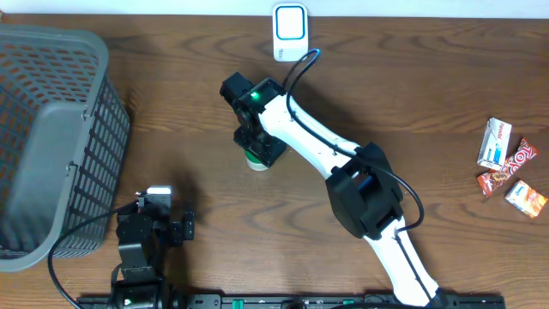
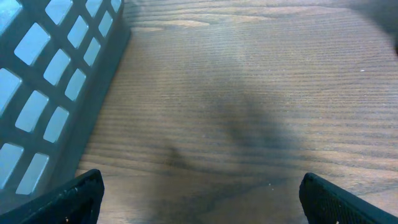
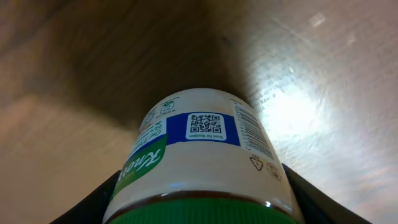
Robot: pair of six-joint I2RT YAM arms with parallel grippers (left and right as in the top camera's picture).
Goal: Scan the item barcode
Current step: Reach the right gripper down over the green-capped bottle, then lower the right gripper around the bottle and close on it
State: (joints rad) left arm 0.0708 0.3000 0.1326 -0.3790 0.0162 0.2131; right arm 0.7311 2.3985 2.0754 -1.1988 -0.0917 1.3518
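Right tool [image 3: 202,208]: the jaws stand on either side of a white bottle [image 3: 199,143], just under its green cap [image 1: 254,161]. The dark fingers [image 3: 118,193] sit hard by the bottle's sides. They grip it.

Left tool [image 2: 202,202]: the jaws are spread wide with nothing between them, low over bare bench [image 1: 171,103] beside the grey basket [image 1: 99,163], lower left of the overhead frame.

The bottle sits just left of centre in the overhead frame and looks upright, cap toward the tool. The scanner [image 1: 290,33] stands at the top edge, well apart from the bottle. Some snack packets [image 1: 510,167] lie at the far right and play no part.

Step in hand, as I judge it: securing the bottle before carrying it to the scanner.

- Hold squarely on the two sides so the round body cannot roll out of the grip.
- Keep the pads clear of the blue band. A QR code [image 3: 204,127] faces up-frame in the right wrist view and should not be covered.
- A line barcode shows beside the QR code.
- Lift straight up, without dragging.
- Present the printed face flat to the scanner window and hold it steady.

Risk: a grip high near the cap may let the bottle tilt or slip.
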